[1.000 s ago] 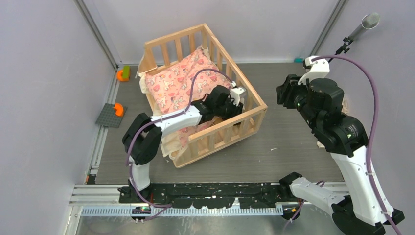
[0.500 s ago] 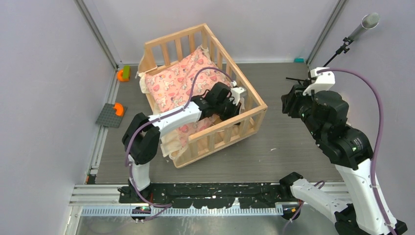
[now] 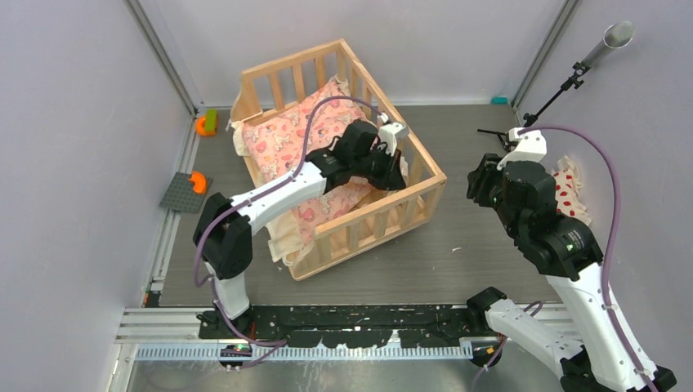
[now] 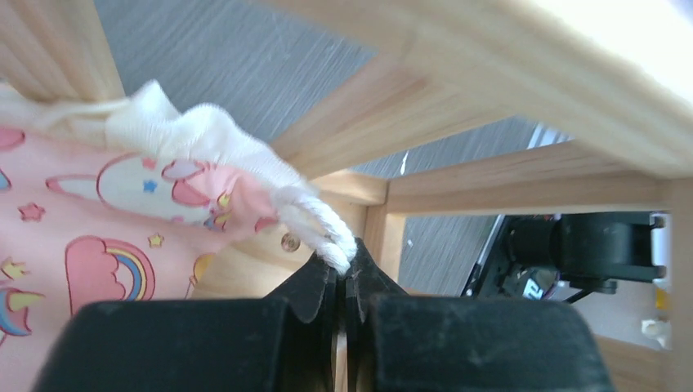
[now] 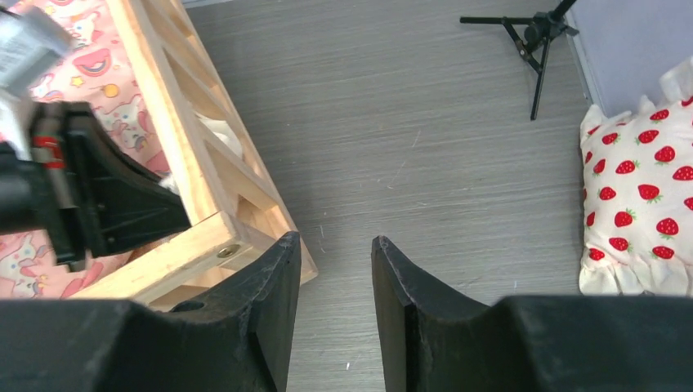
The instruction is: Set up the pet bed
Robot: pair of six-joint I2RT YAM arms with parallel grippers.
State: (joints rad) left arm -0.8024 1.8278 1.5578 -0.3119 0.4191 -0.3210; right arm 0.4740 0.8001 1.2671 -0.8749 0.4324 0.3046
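The pet bed (image 3: 290, 63), a light wooden slatted frame, stands at the table's middle with a pink cartoon-print cushion (image 3: 286, 147) lying in it. My left gripper (image 3: 398, 173) reaches inside the bed by its right rail. In the left wrist view that gripper (image 4: 343, 269) is shut on the cushion's cream cord tie (image 4: 323, 233), right beside a corner post (image 4: 384, 237). My right gripper (image 5: 335, 245) hovers open and empty over bare table, just right of the bed's near corner (image 5: 221, 241).
A white pillow with red strawberries (image 3: 570, 189) lies at the right wall, partly behind the right arm. A small black tripod (image 5: 531, 49) stands behind it. Orange toys (image 3: 204, 124) and a grey plate (image 3: 186, 193) sit along the left edge.
My left gripper has shut on the tie and drawn back and up along the right rail. The right arm has pulled down and back, uncovering the strawberry pillow.
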